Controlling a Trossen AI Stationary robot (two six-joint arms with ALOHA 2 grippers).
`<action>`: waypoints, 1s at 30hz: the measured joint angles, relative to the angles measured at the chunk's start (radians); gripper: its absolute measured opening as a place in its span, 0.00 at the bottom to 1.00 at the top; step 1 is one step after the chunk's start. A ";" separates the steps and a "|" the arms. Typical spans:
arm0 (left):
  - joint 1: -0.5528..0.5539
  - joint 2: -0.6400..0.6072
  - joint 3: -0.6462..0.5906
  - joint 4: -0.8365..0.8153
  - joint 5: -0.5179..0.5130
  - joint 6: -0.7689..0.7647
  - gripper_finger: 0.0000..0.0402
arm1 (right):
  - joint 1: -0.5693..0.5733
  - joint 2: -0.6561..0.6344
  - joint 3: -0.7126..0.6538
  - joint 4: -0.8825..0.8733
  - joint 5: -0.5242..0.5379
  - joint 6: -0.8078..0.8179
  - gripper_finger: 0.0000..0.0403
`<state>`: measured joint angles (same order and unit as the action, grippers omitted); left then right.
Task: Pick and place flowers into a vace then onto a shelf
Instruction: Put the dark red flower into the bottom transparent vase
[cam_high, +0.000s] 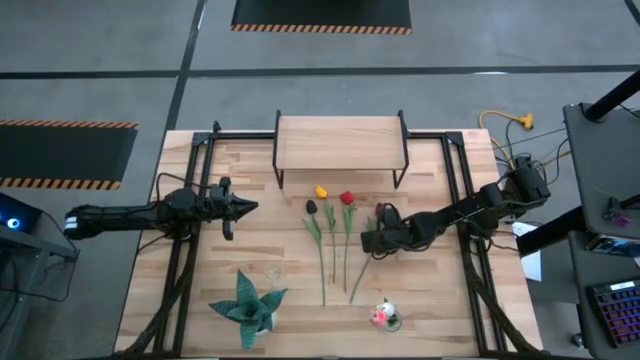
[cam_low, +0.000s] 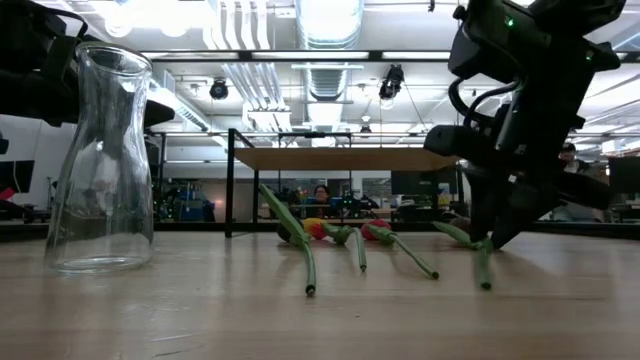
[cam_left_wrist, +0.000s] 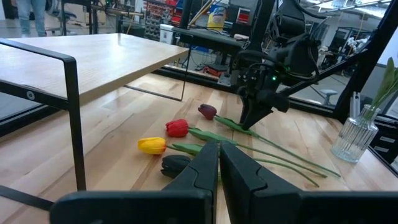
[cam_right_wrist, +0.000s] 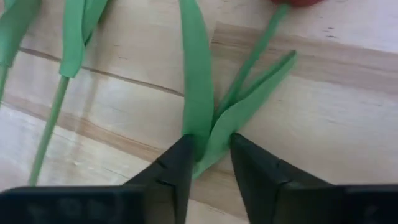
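Note:
Several tulips lie flat on the table in front of the shelf (cam_high: 340, 143): yellow (cam_high: 321, 191), red (cam_high: 347, 198), black (cam_high: 311, 207) and maroon (cam_high: 383, 209), stems pointing to the near edge. My right gripper (cam_high: 372, 240) is down at the table on the maroon tulip (cam_left_wrist: 208, 111), closing on its stem and leaves. My left gripper (cam_high: 243, 207) hovers left of the flowers, shut and empty (cam_left_wrist: 219, 163). A clear glass vase (cam_low: 100, 160) stands upright near the table's near edge (cam_high: 272, 272). My right gripper (cam_right_wrist: 209, 163) is closing on the maroon tulip where its leaves join the stem (cam_right_wrist: 210, 138), a little below the head, one finger on each side. The fingers (cam_low: 487, 238) come from above, slanting in from the table's right, across the stem. The tulip lies on the table.
A spiky teal plant (cam_high: 247, 306) and a small ribbed glass vase with pink blooms (cam_high: 383, 316) stand near the near edge. The shelf's black legs (cam_high: 278, 165) stand behind the flowers. Black frame rails (cam_high: 180, 250) run along both table sides. People show in the room beyond.

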<state>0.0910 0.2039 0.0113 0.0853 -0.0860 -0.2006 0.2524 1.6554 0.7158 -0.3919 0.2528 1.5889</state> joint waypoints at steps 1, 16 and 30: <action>0.000 0.000 0.000 0.000 0.000 0.000 0.00 | -0.001 -0.001 0.000 -0.008 -0.004 -0.014 0.21; 0.000 0.000 0.000 0.000 0.000 0.000 0.00 | -0.015 -0.178 -0.013 -0.220 -0.101 -0.180 0.09; 0.000 0.007 -0.002 -0.002 0.000 0.000 0.00 | -0.015 -0.230 -0.008 -0.293 -0.133 0.009 0.50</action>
<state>0.0914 0.2113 0.0097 0.0834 -0.0860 -0.2005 0.2374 1.4257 0.7074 -0.6845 0.1197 1.5976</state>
